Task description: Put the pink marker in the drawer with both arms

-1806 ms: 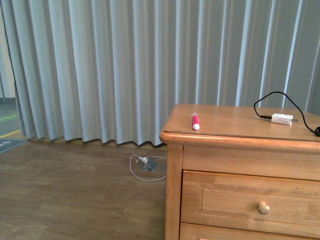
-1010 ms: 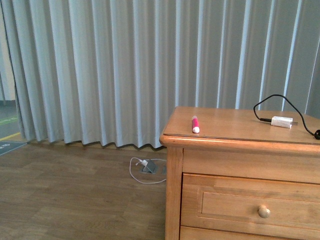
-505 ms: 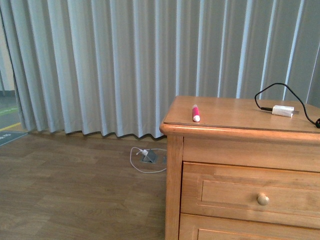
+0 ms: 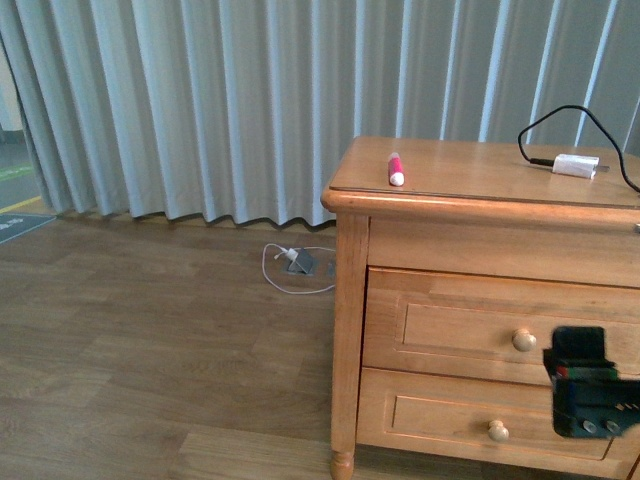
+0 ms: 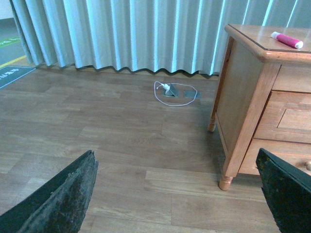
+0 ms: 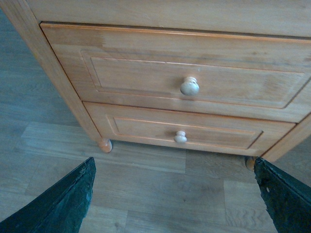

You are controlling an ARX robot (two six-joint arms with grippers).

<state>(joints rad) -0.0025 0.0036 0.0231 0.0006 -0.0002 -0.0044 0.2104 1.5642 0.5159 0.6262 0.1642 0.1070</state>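
**Front view with both wrist views, read from left to right.** Pleated grey curtains (image 4: 200,100) are hung down to a wooden floor (image 4: 130,350). On the floor, a floor socket with a coiled white cable (image 4: 298,264) is seen near the dresser (image 4: 350,300).

The left gripper (image 5: 175,155) is not shown in the front view. In its own wrist view its fingers (image 5: 63,194) are spread wide with nothing between them. It is held low over the floor, well apart from the dresser and off the dresser's left side.

The pink marker (image 4: 394,170) is laid flat on the dresser top, near the left front corner. Its long axis is run roughly front to back, and its white end is turned toward the front edge. The marker is thus placed above the left gripper and further right. The left arm is judged the better placed by side to reach it, though a rise is called for first.

Below the top, the upper drawer (image 4: 450,325) is shut and its round knob (image 4: 524,340) is not touched. The right gripper (image 4: 585,395) is shown in front of the drawer fronts, just right of the knob and a little lower. Its jaws are parted and empty. In the right wrist view the knob is centred ahead between the fingers, so this arm is judged set for the pull.

At far right, a white plug with black cable (image 4: 578,165) is seen on the top, well apart from the marker.
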